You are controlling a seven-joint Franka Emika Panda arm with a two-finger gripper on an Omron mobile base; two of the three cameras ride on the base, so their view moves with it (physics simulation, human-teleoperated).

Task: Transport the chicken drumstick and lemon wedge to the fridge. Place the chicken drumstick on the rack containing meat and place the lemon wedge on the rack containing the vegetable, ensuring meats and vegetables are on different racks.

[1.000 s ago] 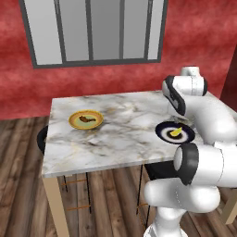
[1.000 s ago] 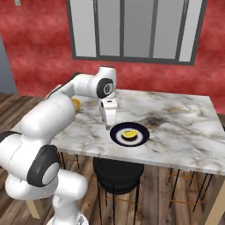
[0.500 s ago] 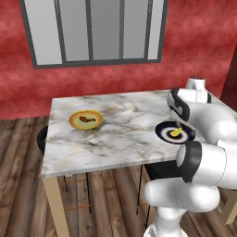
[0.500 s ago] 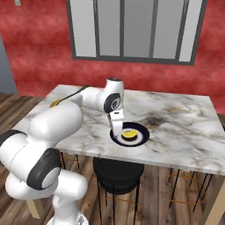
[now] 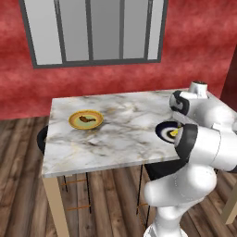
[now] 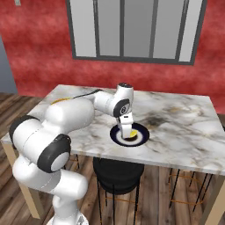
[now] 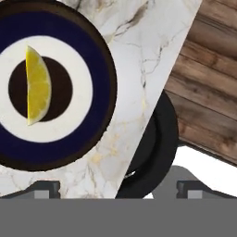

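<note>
A yellow lemon wedge [image 7: 38, 85] lies in the middle of a dark blue and white plate [image 7: 99, 69] near the table's front edge. My gripper [image 7: 118, 190] hangs just above that plate [image 6: 141, 138], open, its fingertips [image 7: 46, 187] wide apart with nothing between them. In the hand view the wedge sits up and to the left of the fingers. In the right base view the hand [image 6: 126, 128] partly covers the lemon wedge [image 6: 130, 134]. A brown chicken drumstick [image 5: 84, 119] rests on a yellow plate [image 5: 74, 122] at the table's far left. No fridge is in sight.
The marble table [image 5: 120, 120] stands before a red wall with a grey window [image 5: 92, 30]. A black round stool [image 6: 117, 172] sits under the table's front edge, below the dark plate. Wood floor [image 7: 208, 69] lies beyond the table edge.
My arm has swung from the middle of the table toward its front edge. The hand has come down over the dark plate with the lemon wedge.
</note>
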